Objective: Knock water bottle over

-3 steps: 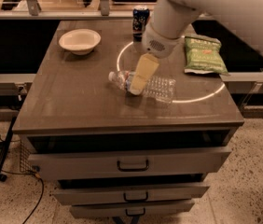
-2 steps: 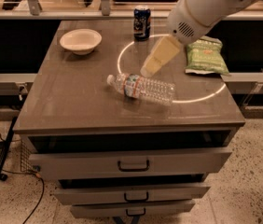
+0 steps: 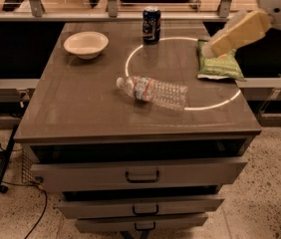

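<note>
Lying on its side at the middle of the table [image 3: 80, 114]: one water bottle [image 3: 153, 91]. One bowl [image 3: 85, 44], one soda can [image 3: 151, 25], one green bag [image 3: 219, 66]. One gripper [image 3: 210, 48] above the bag; open or closed, cannot tell.

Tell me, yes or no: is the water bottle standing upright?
No, the water bottle lies on its side on the cabinet top, while the gripper hangs near the green snack bag, apart from the bottle.

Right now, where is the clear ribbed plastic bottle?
The bottle lies on its side mid-table, in front of the dark blue soda can, left of the green snack bag, where the gripper hovers.
</note>
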You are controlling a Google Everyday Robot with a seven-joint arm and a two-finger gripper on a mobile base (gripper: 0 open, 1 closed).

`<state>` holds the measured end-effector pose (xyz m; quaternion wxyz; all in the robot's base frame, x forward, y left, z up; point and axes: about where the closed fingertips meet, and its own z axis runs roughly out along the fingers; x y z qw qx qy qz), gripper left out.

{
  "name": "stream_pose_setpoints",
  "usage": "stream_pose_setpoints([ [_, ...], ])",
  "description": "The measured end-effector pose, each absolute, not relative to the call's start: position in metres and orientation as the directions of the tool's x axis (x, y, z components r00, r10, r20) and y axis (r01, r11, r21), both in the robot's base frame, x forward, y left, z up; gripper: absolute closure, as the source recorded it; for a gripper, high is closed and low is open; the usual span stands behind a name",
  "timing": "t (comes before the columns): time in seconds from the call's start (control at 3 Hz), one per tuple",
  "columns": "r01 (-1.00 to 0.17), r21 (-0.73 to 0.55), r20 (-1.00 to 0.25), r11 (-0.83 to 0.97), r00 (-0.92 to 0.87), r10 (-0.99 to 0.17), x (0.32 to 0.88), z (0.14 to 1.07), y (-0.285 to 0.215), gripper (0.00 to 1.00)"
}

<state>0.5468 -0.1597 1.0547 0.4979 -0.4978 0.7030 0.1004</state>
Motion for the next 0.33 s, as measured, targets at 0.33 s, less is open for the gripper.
stream_pose_setpoints([
  [0.33,-0.79,-0.362,-0.802,0.494,-0.007,-0.598,0.5407,1.057,-0.1698,0.0],
])
